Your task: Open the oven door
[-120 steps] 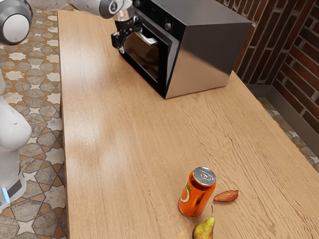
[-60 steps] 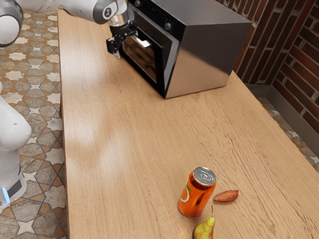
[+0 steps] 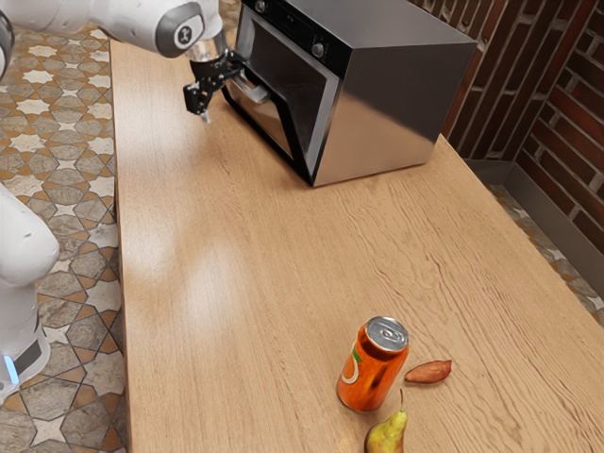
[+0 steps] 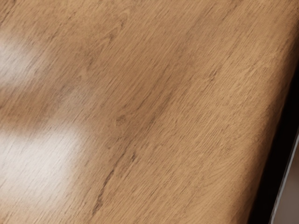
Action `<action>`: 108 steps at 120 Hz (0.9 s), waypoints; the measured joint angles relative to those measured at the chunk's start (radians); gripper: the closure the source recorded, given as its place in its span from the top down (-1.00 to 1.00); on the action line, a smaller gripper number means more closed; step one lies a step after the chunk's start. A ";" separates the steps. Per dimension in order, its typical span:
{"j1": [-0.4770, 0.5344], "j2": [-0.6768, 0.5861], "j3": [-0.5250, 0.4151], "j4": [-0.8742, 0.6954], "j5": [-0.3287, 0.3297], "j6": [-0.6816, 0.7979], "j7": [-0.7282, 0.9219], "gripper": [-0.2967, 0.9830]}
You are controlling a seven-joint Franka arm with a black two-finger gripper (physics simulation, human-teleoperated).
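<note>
The oven door (image 3: 274, 115) stands partly open, tilted outward from the oven (image 3: 387, 104) on the counter (image 3: 217, 283), with the fingers (image 3: 209, 88) by its handle (image 3: 252, 92), though I cannot tell how wide they stand or whether they grip it.

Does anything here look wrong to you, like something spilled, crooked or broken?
Only the oven door looks askew: it leans out from the oven, partly open, which fits the task of opening it. The orange can stands upright, with no spill visible around it, and I see no damage.
</note>
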 joint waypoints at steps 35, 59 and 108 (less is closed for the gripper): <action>-0.007 -0.307 0.050 -0.284 0.007 0.009 -0.022 0.53; -0.011 -0.590 0.084 -0.450 0.042 -0.013 -0.048 0.53; -0.577 0.138 -0.455 0.671 0.085 -0.416 -0.414 0.53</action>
